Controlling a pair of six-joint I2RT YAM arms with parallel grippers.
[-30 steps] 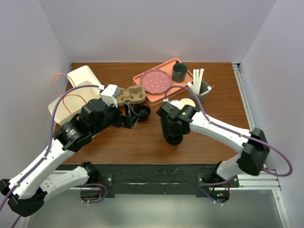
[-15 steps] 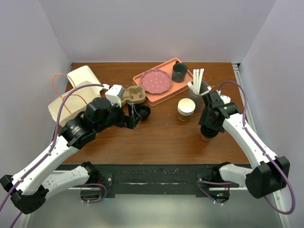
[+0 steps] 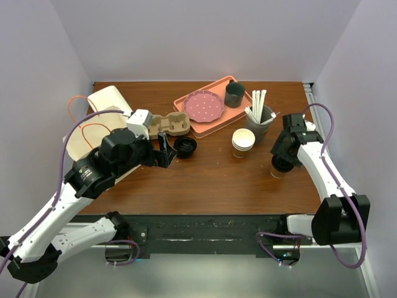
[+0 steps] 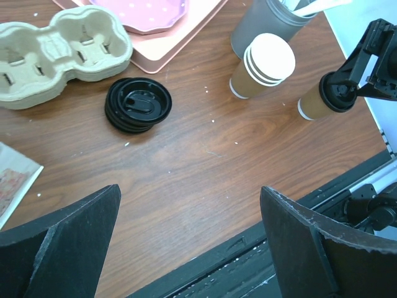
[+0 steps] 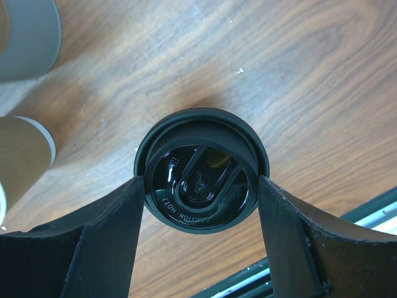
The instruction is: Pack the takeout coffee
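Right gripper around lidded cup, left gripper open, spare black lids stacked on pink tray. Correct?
Right gripper around the lidded cup, left gripper open: yes. But the spare black lids are stacked on the table beside the cup carrier, not the pink tray; left wrist view.

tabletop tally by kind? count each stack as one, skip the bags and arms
lidded coffee cup: 1
stack of bare paper cups: 1
stack of black lids: 1
cardboard cup carrier: 1
pink tray: 1
pink plate: 1
dark mug: 1
grey cup of sticks: 1
total: 8
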